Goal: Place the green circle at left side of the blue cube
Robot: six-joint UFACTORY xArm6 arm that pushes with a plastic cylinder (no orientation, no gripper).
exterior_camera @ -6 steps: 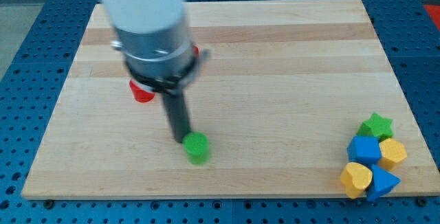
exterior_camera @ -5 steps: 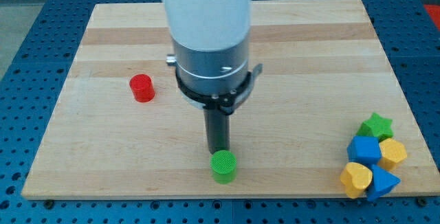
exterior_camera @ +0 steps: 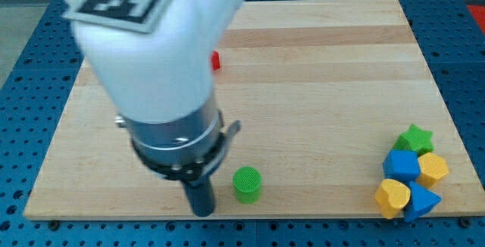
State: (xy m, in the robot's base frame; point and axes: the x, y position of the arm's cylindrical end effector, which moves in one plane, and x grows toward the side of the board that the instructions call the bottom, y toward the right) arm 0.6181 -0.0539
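Observation:
The green circle (exterior_camera: 246, 184) is a short green cylinder standing near the board's bottom edge, a little left of centre. The blue cube (exterior_camera: 402, 165) sits at the bottom right within a tight cluster, far to the right of the green circle. My tip (exterior_camera: 201, 212) rests on the board just left of and slightly below the green circle, with a small gap between them. The arm's large white and grey body covers much of the view's left.
Around the blue cube are a green star (exterior_camera: 415, 138), a yellow block (exterior_camera: 433, 169), a yellow heart (exterior_camera: 392, 197) and another blue block (exterior_camera: 422, 201). A red block (exterior_camera: 216, 60) peeks from behind the arm. The wooden board (exterior_camera: 318, 88) lies on a blue perforated table.
The arm swung from above the green circle down to its left. The green circle moved rightward earlier and has stayed put since. The red cylinder is now mostly hidden behind the arm.

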